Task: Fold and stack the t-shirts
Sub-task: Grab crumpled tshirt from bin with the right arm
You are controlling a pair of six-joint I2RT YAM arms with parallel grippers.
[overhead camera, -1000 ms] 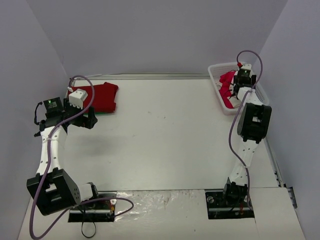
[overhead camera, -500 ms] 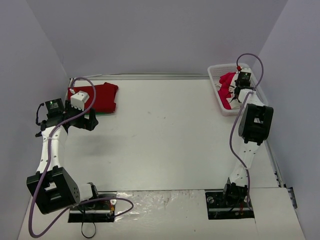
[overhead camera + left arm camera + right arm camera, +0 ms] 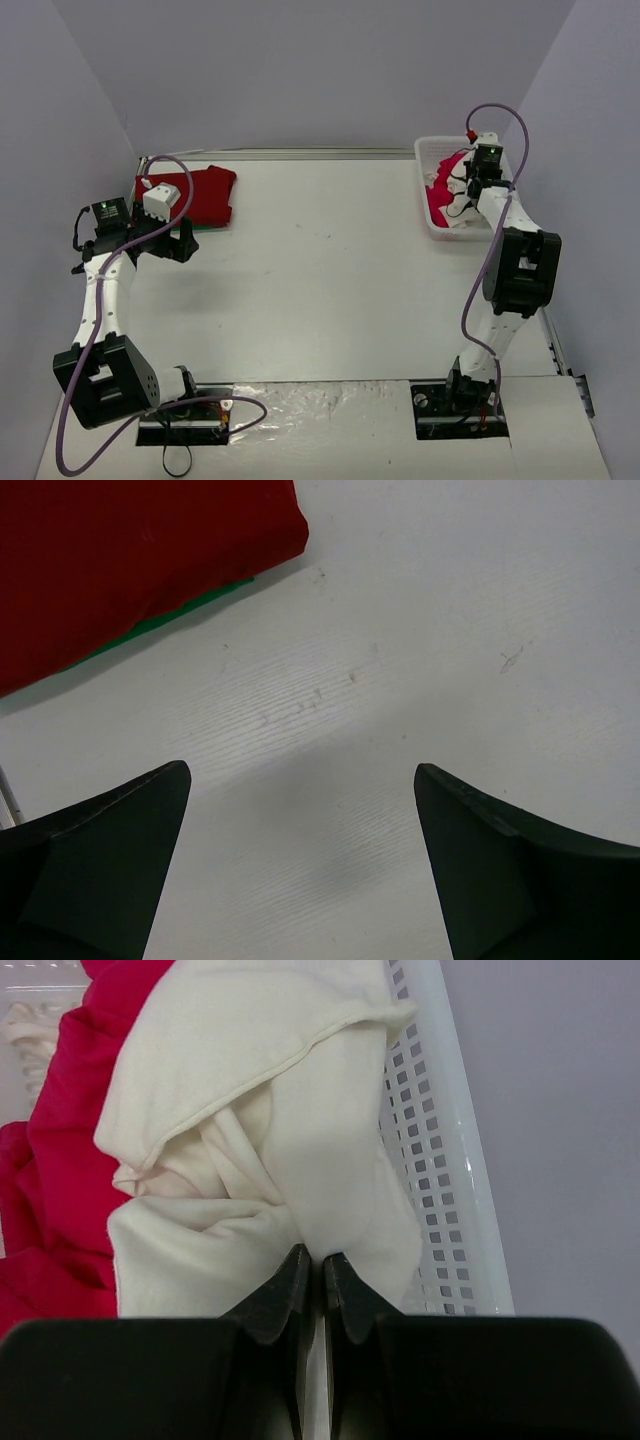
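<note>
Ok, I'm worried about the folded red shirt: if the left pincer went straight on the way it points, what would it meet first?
Most likely bare table, straight ahead of the open left pincer. The folded red t-shirt sits at the wrist view's upper left, outside that line; depth is unclear.

Left wrist cam: red t-shirt (image 3: pixel 120 570) runs off top and left edges; green sliver (image 3: pixel 195 602) under its hem, too covered to identify. Right wrist cam: cream t-shirt (image 3: pixel 260 1100) clipped at the top, pinkish-red t-shirt (image 3: pixel 55 1200) clipped at left and partly buried under it, basket (image 3: pixel 440 1160) wall clipped too.
</note>
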